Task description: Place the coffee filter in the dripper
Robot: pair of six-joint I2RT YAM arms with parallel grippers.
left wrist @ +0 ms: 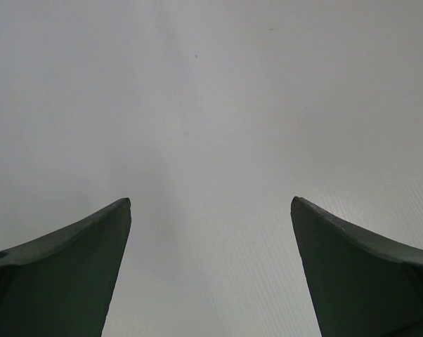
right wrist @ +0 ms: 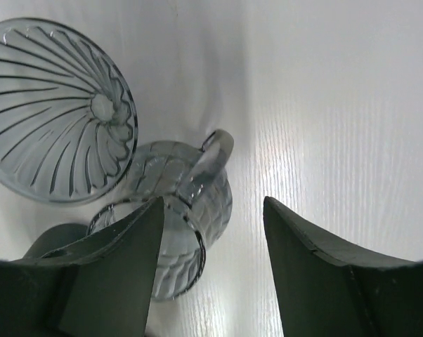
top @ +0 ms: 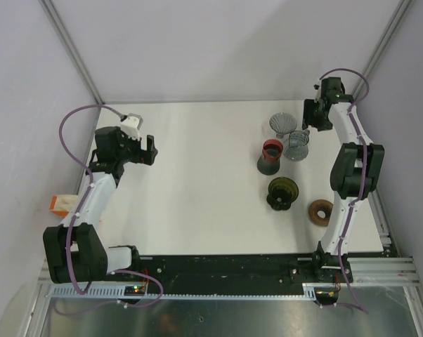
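The coffee filter is the clear handled piece by my right gripper. Several drippers stand at the table's right: a clear ribbed cone [top: 282, 124], a dark one with a red rim [top: 270, 156], a dark green one [top: 282, 192] and a brown one [top: 320, 211]. My right gripper [top: 313, 116] is open and empty, just right of the clear pair. In the right wrist view the gripper [right wrist: 213, 201] hangs over the handled coffee filter [right wrist: 190, 203], with the ribbed cone [right wrist: 57, 112] at upper left. My left gripper [top: 150, 149] is open and empty over bare table [left wrist: 211, 105].
A small orange and white object [top: 60, 203] lies off the table's left edge beside the left arm. The white table [top: 197, 175] has grey walls on three sides. A black rail [top: 225, 267] runs along the near edge.
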